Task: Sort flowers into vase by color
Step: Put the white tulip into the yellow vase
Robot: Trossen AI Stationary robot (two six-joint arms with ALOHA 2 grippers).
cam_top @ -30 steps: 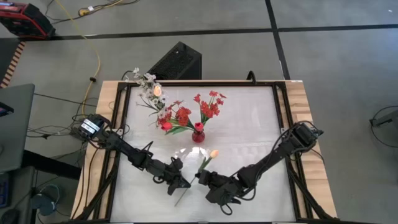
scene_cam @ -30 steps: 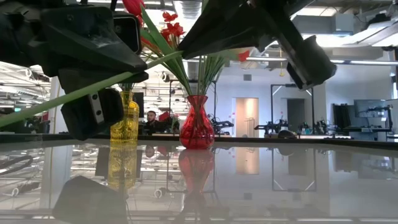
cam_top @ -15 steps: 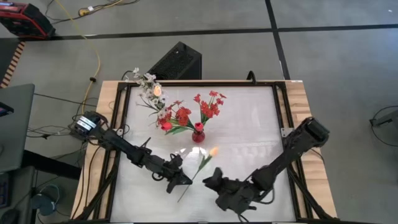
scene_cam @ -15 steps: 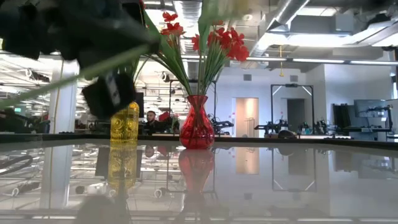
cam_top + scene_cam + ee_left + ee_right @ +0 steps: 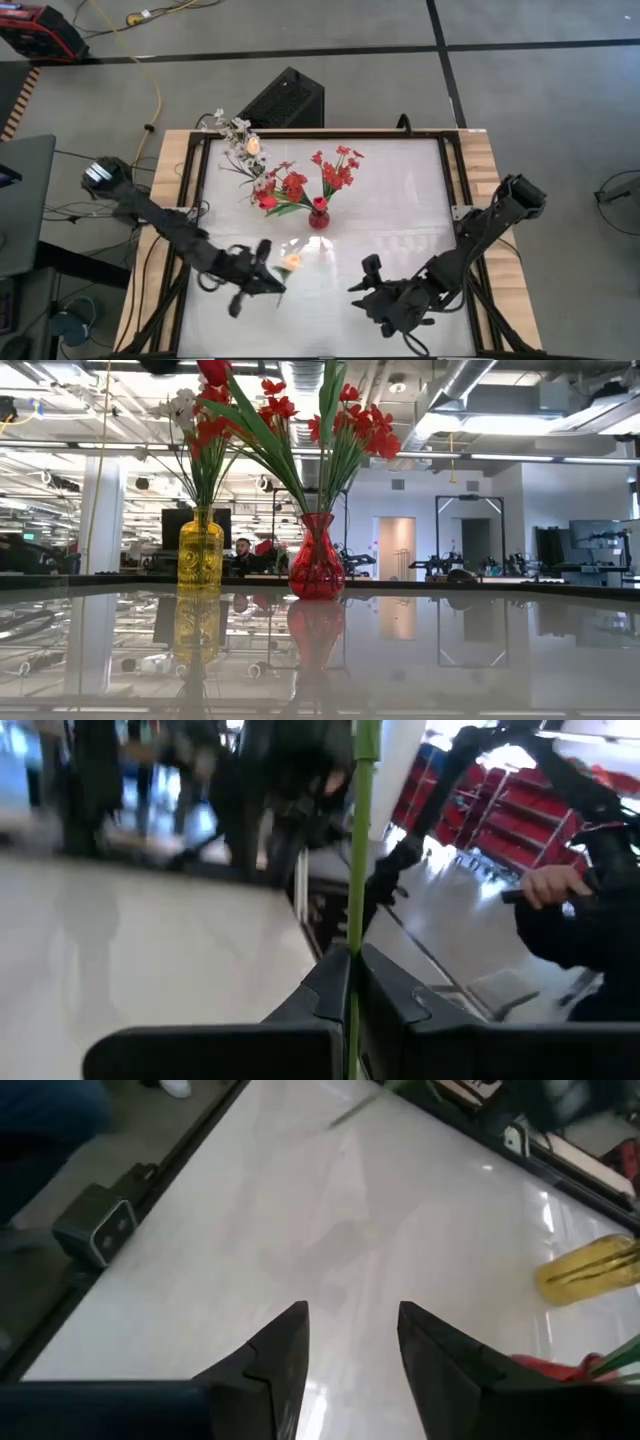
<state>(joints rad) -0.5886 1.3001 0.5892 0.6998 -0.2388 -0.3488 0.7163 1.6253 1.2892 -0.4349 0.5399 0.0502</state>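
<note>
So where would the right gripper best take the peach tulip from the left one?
Grip the peach tulip by its thin green stem, not the soft bud. The left gripper is shut on the stem partway along, so the open right gripper should probably come in from its own side, fingers straddling a free stretch crosswise.

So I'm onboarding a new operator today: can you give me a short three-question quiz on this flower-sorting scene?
1. True or false: the right hand is open and empty.
2. Which hand holds the peach tulip? A left, B right.
3. Fill in: the red flowers stand in the ___ vase.

Key: 1 true. 2 A: the left hand is shut on the stem. 3 red: the red vase; the yellow vase stands beside it.
</note>
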